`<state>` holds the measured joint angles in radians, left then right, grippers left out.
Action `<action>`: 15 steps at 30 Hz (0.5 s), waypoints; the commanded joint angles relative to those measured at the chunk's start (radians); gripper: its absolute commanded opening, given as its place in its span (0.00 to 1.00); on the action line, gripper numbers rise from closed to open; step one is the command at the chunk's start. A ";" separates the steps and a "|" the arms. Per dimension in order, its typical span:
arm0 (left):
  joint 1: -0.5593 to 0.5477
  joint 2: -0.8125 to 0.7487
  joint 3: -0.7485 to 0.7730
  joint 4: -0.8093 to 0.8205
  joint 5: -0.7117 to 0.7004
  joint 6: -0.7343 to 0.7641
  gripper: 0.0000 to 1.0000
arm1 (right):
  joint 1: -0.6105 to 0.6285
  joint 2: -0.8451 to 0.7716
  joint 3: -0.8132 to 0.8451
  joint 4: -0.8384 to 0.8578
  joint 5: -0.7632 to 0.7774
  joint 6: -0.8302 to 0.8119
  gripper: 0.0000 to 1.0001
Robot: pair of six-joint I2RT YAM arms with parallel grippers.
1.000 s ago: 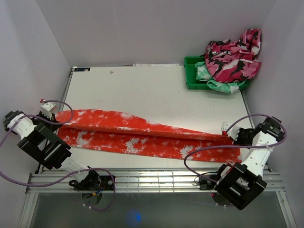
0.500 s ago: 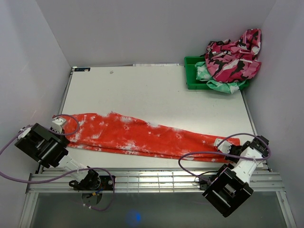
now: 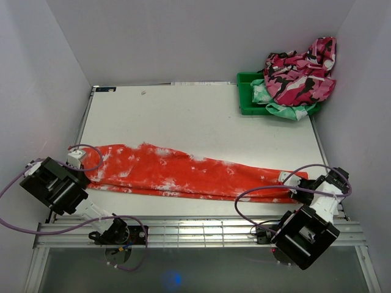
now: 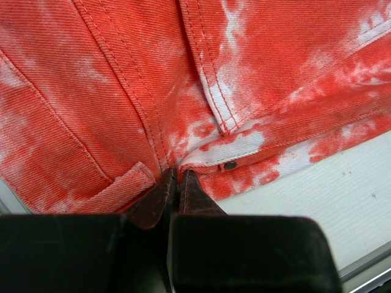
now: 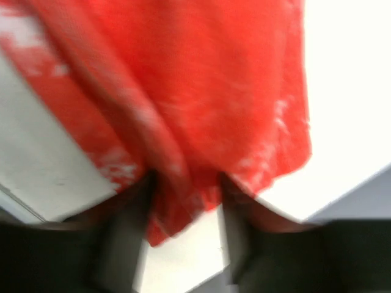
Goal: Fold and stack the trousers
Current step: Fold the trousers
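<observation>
Since a second ago the trousers [image 3: 189, 174] lie halved lengthwise, so a crosswise fold looks next; left gripper [image 4: 176, 182] is clamped on their left end, right gripper [image 5: 183, 207] sits astride the right end, hold unclear

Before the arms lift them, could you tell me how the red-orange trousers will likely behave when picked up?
Probably floppy: the trousers lie flat and wrinkled, and bunch in the right tool. The twill weave and thick seams by the left tool suggest some weight, so the middle would likely sag.
</observation>
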<state>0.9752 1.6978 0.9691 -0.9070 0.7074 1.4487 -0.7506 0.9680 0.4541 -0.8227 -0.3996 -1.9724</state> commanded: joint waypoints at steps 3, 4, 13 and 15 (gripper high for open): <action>-0.012 0.016 0.010 0.011 -0.077 0.009 0.22 | 0.007 0.026 0.108 0.055 0.030 -0.413 0.84; -0.012 -0.001 0.005 -0.001 -0.077 0.016 0.25 | 0.007 0.038 0.142 0.022 0.025 -0.405 0.86; -0.012 -0.098 -0.001 -0.130 -0.052 0.108 0.61 | -0.052 0.213 0.643 -0.312 -0.008 -0.261 0.94; -0.012 -0.133 0.008 -0.186 -0.046 0.149 0.62 | -0.056 0.283 0.711 -0.338 -0.024 -0.189 0.93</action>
<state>0.9611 1.6478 0.9726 -1.0019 0.6682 1.5158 -0.7921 1.1774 1.0660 -1.0279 -0.3969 -1.9892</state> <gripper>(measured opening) 0.614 0.939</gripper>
